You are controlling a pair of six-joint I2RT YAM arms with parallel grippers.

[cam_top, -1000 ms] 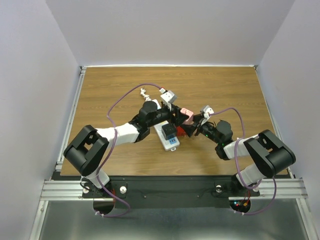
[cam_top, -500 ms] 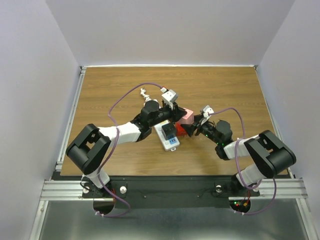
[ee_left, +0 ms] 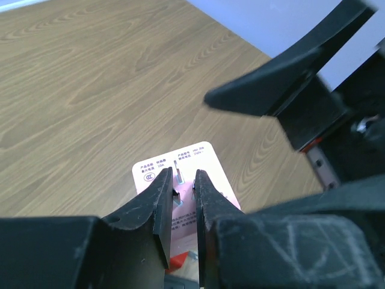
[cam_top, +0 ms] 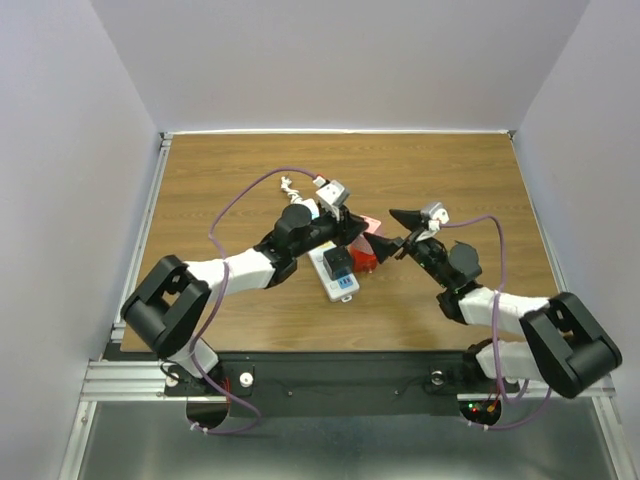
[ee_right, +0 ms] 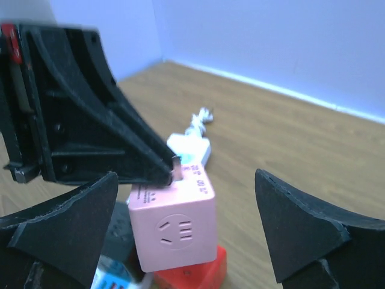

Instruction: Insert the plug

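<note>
My right gripper (ee_right: 184, 176) has sprung wide and backed off, its fingers flanking the pink cube plug (ee_right: 180, 226) without touching. By the white power strip (cam_top: 340, 290), the plug hangs in the air above a red block (ee_right: 195, 271). My left gripper (ee_left: 182, 177) pinches its upturned prongs (ee_right: 177, 164).

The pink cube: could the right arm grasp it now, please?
Probably yes: the right gripper stands open before the pink cube, its sides bare; the left gripper pinches only the prongs.

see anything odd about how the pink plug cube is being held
Yes: the pink plug cube is held prongs-up above a red block, not in the power strip; the left tool pinches those prongs.
</note>
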